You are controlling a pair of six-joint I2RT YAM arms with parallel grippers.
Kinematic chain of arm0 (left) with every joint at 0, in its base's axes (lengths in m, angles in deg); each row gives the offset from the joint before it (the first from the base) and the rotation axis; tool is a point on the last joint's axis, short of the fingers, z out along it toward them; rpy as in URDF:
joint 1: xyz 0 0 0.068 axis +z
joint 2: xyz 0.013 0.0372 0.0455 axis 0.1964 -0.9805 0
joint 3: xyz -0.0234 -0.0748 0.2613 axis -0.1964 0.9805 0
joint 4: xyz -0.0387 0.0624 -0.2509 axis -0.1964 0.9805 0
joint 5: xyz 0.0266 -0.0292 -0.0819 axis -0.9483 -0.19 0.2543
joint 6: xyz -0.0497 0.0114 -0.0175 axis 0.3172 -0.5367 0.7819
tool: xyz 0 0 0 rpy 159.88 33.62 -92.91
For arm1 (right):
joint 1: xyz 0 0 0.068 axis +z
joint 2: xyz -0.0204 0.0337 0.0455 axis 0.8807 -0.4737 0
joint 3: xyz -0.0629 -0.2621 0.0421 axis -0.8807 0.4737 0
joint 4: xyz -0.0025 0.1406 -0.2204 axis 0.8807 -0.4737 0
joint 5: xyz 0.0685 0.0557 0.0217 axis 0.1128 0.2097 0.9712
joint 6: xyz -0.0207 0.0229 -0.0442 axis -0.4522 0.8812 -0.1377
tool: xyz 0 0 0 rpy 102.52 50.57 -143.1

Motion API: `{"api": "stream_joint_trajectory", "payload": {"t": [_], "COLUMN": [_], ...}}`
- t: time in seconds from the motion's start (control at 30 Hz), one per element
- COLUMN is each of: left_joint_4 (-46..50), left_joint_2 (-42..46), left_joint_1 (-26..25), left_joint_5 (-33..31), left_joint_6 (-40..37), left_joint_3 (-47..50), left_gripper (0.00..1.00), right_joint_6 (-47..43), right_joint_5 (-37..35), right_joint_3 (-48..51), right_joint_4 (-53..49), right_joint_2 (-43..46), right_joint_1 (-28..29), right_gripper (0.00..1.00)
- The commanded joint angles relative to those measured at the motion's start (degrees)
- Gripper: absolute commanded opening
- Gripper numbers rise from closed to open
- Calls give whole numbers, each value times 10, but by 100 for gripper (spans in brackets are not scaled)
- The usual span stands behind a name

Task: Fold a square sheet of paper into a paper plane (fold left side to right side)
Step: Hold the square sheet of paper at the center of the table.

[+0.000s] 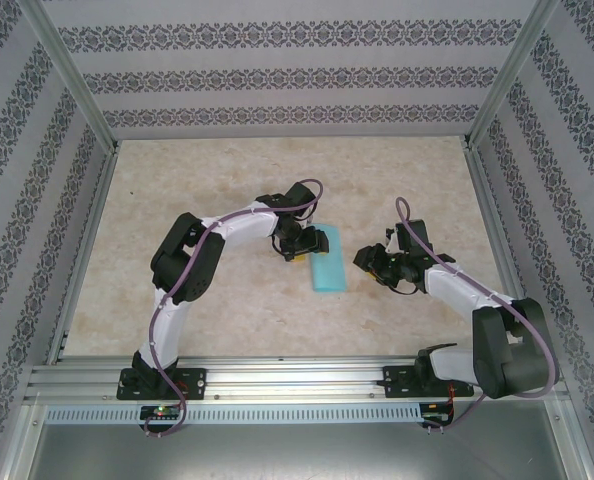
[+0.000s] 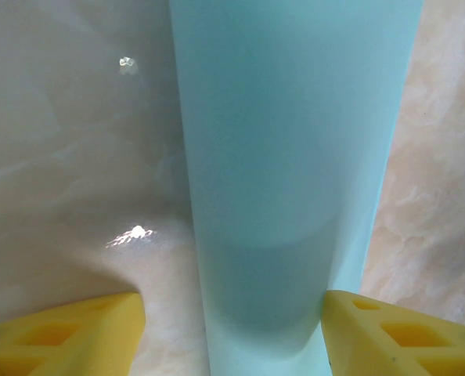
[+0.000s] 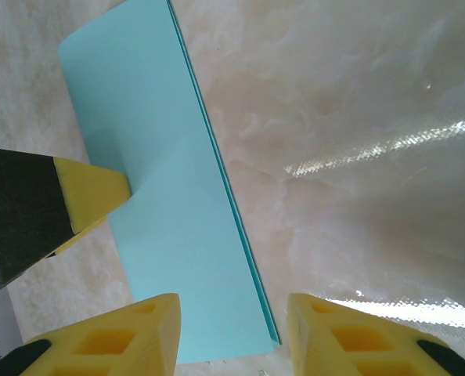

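Top external view gives you the layout: the sheet of paper (image 1: 329, 260), already doubled into a narrow strip, lies flat on the tabletop (image 1: 227, 190) between the two arms. Its long axis runs from near to far, slightly slanted. Your left hand (image 1: 299, 243) sits at the strip's left long edge, about halfway along, touching or almost touching it. Your right hand (image 1: 372, 262) waits just beside the opposite long edge, a little apart from the paper.

From the left wrist, the strip runs straight away between the yellow fingertips (image 2: 68, 337), which stand apart on either side of its width and clamp nothing. From the right wrist, that hand's fingers (image 3: 115, 345) are also spread and empty, with the strip's near corner lying in front of them. The layered loose edges face your right hand, so the crease probably lies on the left hand's side. The left hand is nearer for pressing it.
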State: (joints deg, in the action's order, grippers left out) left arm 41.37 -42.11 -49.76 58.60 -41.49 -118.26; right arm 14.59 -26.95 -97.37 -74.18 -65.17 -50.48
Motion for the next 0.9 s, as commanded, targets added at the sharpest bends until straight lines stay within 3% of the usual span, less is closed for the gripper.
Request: {"api": "stream_joint_trajectory", "payload": {"t": [0.0,0.87], "left_joint_4": [-8,0], "left_joint_2": [-52,-65], "left_joint_1": [-14,-16], "left_joint_5": [-30,-33], "left_joint_6": [-15,-21], "left_joint_3": [4,-3], "left_gripper": [65,66], "right_joint_6": [3,18], "right_joint_5": [9,5], "right_joint_3": [-8,-27], "right_joint_4": [15,33], "right_joint_2": [-10,-51], "right_joint_1": [11,48], "right_gripper": [41,36]}}
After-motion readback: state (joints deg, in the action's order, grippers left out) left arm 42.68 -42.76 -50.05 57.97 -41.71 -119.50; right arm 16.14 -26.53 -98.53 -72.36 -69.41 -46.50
